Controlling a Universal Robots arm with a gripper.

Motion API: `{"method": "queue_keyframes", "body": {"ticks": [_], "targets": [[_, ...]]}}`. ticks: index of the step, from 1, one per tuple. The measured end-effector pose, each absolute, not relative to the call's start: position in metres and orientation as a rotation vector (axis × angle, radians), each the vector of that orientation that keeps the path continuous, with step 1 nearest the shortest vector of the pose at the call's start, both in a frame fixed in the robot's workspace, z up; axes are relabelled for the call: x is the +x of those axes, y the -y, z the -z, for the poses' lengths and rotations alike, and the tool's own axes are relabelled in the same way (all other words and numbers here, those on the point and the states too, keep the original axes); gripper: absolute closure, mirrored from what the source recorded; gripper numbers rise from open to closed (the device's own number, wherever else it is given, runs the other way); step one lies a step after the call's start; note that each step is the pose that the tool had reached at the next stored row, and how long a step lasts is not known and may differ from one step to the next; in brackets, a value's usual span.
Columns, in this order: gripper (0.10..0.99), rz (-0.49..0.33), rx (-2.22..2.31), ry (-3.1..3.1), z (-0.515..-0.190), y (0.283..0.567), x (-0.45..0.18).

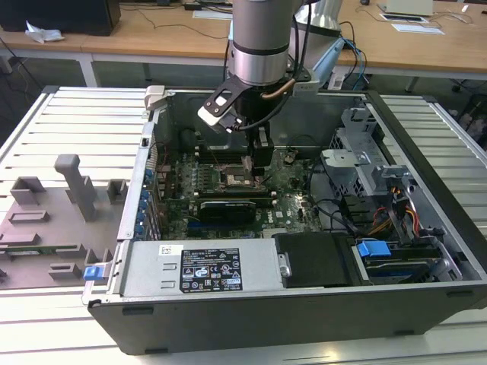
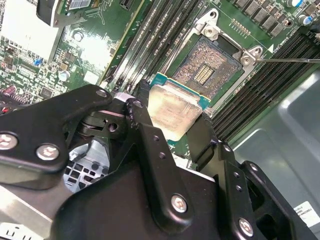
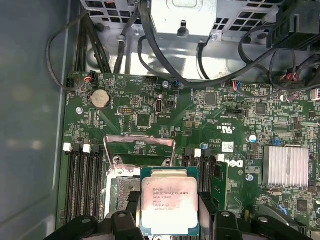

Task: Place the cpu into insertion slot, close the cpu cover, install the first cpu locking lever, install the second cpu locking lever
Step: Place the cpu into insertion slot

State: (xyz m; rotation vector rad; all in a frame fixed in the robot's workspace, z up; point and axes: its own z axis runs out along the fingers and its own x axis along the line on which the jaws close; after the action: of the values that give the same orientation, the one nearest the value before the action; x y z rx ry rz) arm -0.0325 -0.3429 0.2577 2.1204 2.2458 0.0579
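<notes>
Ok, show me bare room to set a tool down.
Bare: the slatted table on the exterior view's right of the case, and its slats beyond the grey fixture. Crowded: inside the case, where the gripper holds the cpu at the insertion slot.

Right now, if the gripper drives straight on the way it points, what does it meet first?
Likely the insertion slot: the gripper holds the cpu over it, with the cpu cover raised. The chip looks offset toward one rim, and depth is unclear.

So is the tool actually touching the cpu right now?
Touching. In the second wrist view the tool has its fingers pressed against opposite edges of the cpu, clamping it between them.
</notes>
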Motion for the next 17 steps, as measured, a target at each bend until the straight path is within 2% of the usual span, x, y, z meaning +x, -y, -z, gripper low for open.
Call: {"method": "queue_keyframes", "body": {"ticks": [17], "targets": [[0.541,-0.058,2.12,-2.246,-0.247,0.343,-0.039]]}}
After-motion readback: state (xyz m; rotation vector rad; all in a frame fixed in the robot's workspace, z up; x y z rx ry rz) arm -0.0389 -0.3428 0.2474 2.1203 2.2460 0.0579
